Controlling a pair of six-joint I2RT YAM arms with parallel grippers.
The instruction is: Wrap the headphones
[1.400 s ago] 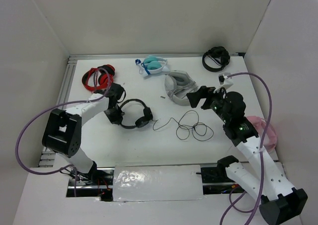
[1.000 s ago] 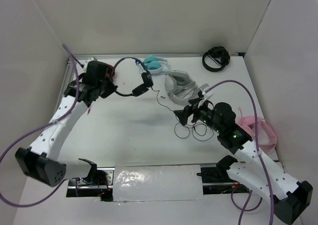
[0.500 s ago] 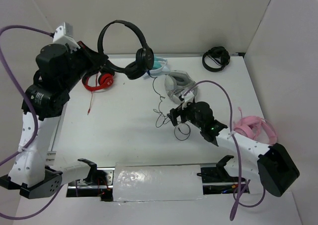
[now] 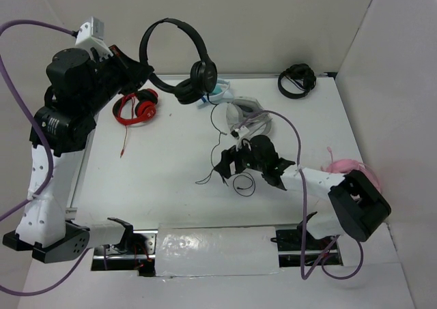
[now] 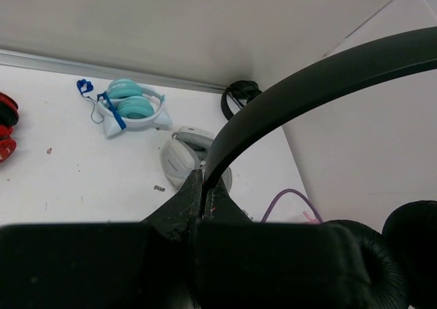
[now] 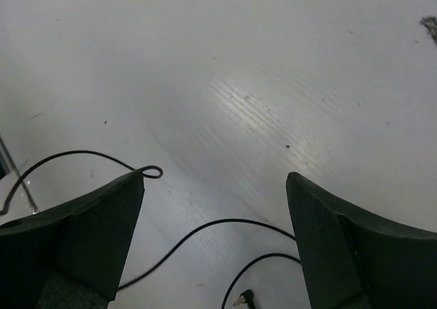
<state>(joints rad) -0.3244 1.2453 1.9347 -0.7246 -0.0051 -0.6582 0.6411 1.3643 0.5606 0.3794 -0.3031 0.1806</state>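
Note:
My left gripper (image 4: 145,71) is raised high above the back left of the table and is shut on the thin headband of the black headphones (image 4: 175,31). Their earcups (image 4: 203,74) hang to its right. In the left wrist view the headband (image 5: 287,91) is pinched between my closed fingers (image 5: 188,196). The thin black cable (image 4: 217,121) hangs from an earcup down to the table and ends in loops (image 4: 242,185). My right gripper (image 4: 227,167) is open, low over that cable. In the right wrist view the cable (image 6: 225,224) and its plug (image 6: 240,299) lie between the fingers of my right gripper (image 6: 216,178).
Red-and-black headphones (image 4: 136,108) lie at back left. Teal headphones (image 4: 217,89) and grey-white ones (image 4: 246,114) lie at back centre, a bundled black headset (image 4: 297,80) in the back right corner, and pink headphones (image 4: 348,169) by the right wall. White walls surround the table.
My left gripper has lifted the headphones from the table to high above the back left. My right gripper has moved left and down to the trailing cable, whose loops have been pulled smaller.

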